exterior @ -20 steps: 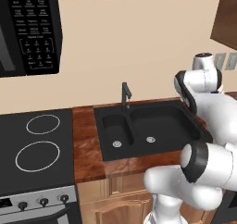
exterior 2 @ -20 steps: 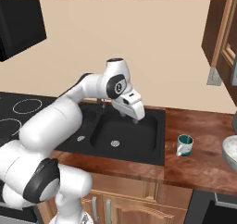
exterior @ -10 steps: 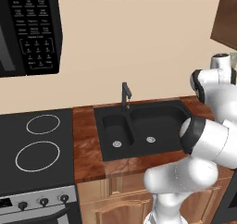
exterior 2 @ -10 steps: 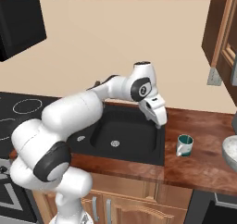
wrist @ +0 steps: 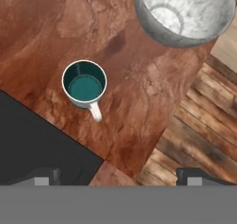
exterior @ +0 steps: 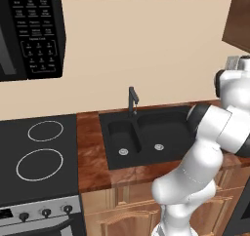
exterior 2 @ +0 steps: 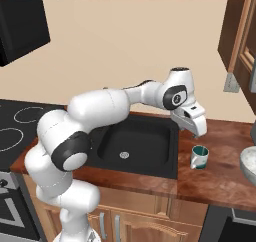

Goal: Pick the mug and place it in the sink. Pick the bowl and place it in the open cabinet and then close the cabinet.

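The mug [exterior 2: 199, 157], white with a teal inside, stands upright on the wooden counter just right of the sink [exterior 2: 140, 145]. My gripper [exterior 2: 198, 131] hangs open a short way above it, holding nothing. From the hand, the mug [wrist: 84, 84] lies up and to the left, handle towards me, and my gripper [wrist: 118, 177] has its tips wide apart. The speckled grey bowl [wrist: 183, 12] sits further along the counter, and its rim shows at the right edge of the view. The cabinet [exterior 2: 239, 33] hangs open at the upper right. The sink [exterior: 146, 135] is empty.
A dark faucet [exterior: 132, 99] rises behind the sink. A stovetop [exterior: 39, 157] lies to the left under a black microwave [exterior: 29, 32]. The counter's front edge and the plank floor [wrist: 203, 126] show below the mug.
The arm has swung right, from over the sink to above the mug on the counter. The gripper stays open and nothing else has moved.
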Motion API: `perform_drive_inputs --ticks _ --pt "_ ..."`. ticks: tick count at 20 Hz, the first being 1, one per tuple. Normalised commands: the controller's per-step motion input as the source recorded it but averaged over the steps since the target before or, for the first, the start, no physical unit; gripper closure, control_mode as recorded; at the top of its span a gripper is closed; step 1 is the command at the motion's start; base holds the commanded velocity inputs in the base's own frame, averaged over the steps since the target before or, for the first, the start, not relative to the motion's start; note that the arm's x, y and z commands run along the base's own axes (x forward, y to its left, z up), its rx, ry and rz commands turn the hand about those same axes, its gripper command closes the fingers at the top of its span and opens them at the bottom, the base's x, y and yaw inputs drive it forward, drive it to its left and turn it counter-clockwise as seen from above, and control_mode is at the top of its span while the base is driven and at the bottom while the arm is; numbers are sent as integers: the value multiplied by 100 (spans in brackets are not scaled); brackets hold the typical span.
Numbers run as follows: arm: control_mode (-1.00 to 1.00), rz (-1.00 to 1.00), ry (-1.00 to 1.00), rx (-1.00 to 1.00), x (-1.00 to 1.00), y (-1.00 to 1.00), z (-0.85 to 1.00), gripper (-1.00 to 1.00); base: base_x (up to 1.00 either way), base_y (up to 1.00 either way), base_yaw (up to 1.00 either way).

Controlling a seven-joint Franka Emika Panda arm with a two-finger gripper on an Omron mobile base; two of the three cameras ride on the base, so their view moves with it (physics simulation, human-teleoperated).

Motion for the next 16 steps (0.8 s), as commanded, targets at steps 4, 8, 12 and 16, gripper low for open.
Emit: perform_drive_inputs --ticks 4,8,12,16 --pt "-100 0 0 1 3 -13 -13 -100 0 0 0" --pt "-100 6 0 4 11 -4 -19 -100 0 0 0" --pt "-100 13 0 3 11 0 -31 -100 0 0 0" --pt "-100 11 -3 3 3 -9 -21 -100 0 0 0"
